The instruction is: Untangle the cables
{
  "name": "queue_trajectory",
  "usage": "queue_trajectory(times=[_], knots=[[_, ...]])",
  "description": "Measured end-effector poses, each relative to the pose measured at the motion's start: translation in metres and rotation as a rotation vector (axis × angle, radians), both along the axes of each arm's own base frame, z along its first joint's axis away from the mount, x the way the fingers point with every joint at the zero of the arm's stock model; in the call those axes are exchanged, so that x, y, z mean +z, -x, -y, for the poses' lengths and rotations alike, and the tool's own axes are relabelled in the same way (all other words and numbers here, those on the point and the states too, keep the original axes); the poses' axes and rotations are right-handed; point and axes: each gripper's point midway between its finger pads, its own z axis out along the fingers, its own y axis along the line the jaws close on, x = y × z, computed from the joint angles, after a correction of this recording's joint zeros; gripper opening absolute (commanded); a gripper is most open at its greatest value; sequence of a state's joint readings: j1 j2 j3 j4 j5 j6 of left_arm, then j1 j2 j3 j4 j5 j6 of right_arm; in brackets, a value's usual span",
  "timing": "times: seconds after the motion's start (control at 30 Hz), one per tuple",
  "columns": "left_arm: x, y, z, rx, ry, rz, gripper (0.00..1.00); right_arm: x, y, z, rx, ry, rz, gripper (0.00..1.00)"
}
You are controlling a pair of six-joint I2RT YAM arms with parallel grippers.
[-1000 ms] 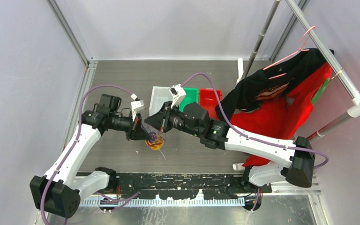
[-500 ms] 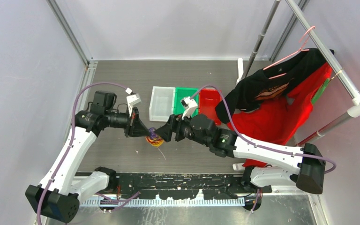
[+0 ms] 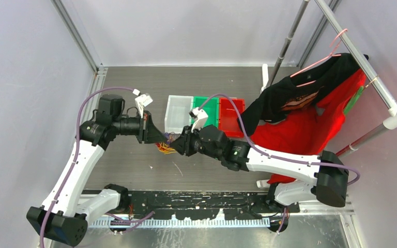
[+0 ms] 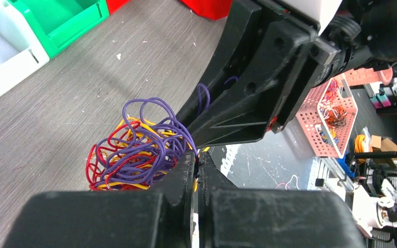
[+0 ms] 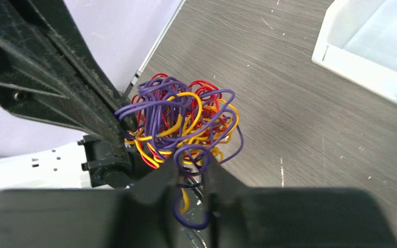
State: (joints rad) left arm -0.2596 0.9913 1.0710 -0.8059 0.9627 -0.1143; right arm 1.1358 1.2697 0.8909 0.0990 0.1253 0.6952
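Seen from above, two white robot arms meet over the middle of a grey counter (image 3: 134, 88), with a small knot of cables between them.

Far left, the L claw (image 3: 156, 138) points right. Its jaws are pressed fully together on the left edge of the cables (image 3: 166, 146), a ball of purple, red and orange-yellow strands. In the wrist views the ball seems to hang from that pinch, off the counter, but that's not certain.

Just right of the ball, meeting it from the opposite side, is the R claw (image 3: 179, 146). Its jaws stand a little apart, leaving a narrow gap. One purple loop and a yellow strand run through the gap. They look loose there, not yet squeezed.

Behind and further right, a white bin (image 3: 177, 111), green bin (image 3: 209, 106) and red bin (image 3: 231, 111) sit side by side.

Step in hand, my read: the R claw is taking hold of a strand so the two claws can pull apart. To do it well:
- Close on the purple loop only, w/o the yellow one, or both come along and the knot tightens.
- Use the L claw as a firm anchor.
- Draw the R claw away slowly, approx along the line between the claws, watching for loops that cinch.
- If the ball only stretches as one lump, let go and pick a looser outer loop.
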Motion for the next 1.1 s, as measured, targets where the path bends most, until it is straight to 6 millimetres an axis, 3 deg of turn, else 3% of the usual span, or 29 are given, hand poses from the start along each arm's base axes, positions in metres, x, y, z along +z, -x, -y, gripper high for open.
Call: queue_trajectory(times=[0.07,0.2,0.5,0.67,0.83,1.1], knots=[[0.002,-0.001,0.000,0.009,0.004,-0.008,0.00,-0.002,-0.002,-0.002,-0.004,0.007,0.001,0.01],[0.005,-0.001,0.000,0.014,0.003,-0.006,0.00,0.001,-0.011,0.007,-0.071,0.007,0.023,0.01],[0.016,-0.008,-0.016,0.035,-0.116,0.149,0.00,0.033,-0.019,0.070,-0.261,-0.051,0.099,0.01],[0.019,-0.008,-0.026,0.037,-0.184,0.231,0.00,0.015,-0.022,0.093,-0.331,0.012,0.100,0.01],[0.011,-0.013,-0.041,0.047,-0.287,0.295,0.00,0.005,-0.028,0.111,-0.401,0.082,0.108,0.01],[-0.014,-0.034,-0.091,0.114,-0.593,0.477,0.00,0.003,-0.035,0.151,-0.534,0.165,0.142,0.01]])
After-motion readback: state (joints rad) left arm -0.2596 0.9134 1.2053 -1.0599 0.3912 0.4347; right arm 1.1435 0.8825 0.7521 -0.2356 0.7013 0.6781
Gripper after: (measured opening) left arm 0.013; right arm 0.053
